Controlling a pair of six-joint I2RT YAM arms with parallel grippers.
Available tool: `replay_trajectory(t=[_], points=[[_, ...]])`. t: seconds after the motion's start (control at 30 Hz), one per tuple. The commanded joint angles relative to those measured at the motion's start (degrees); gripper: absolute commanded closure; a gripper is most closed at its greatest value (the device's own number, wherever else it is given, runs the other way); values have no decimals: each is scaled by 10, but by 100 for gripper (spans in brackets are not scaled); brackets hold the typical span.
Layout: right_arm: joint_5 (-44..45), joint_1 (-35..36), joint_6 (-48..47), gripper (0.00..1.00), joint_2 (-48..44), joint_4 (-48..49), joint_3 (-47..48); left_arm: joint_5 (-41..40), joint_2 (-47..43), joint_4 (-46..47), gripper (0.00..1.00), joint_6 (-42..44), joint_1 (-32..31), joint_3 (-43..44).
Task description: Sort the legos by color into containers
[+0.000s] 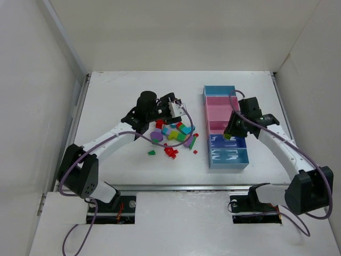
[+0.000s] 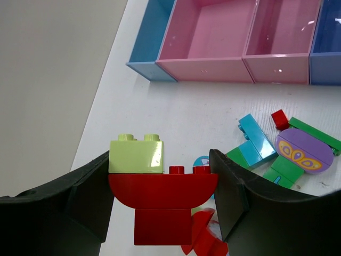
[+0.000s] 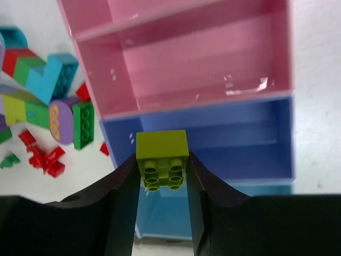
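1. a white table [image 1: 133, 176] fills the floor of a plain box, with pale walls [image 1: 32, 106] standing on the left, back and right.
2. the containers [image 1: 219, 92] lie on the right half as one strip running toward the arms: light blue, pink, pink, darker blue, light blue.
3. the loose legos [image 1: 176, 137] lie heaped near the table's middle, left of the strip and apart from it. a few small red bits are scattered on the near side.
4. bare table lies beyond the heap up to the back wall, and a narrow bare band runs between the strip and the right edge.
5. the left arm reaches forward and inward, with the left gripper [image 2: 162, 181] at the far side of the heap. its jaws are clamped on a red curved brick [image 2: 162, 192] that carries a pale green brick [image 2: 136, 156] on top. this stack is clear of the table.
6. the right arm bends in over the strip. the right gripper [image 3: 162, 165] pinches a yellow-green brick [image 3: 162, 146], studs toward the camera, above the darker blue bin [image 3: 240, 133].
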Motion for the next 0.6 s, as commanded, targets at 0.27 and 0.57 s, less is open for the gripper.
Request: replay_trajectory(t=[0.27,0.57], points=[[94,143,199,100,-81,-136,-50,15,-34,90,100,-48,-3,-40],[111,181,229,100,-76,-118,-54,26,-49,102,100,-53,-3,-62]])
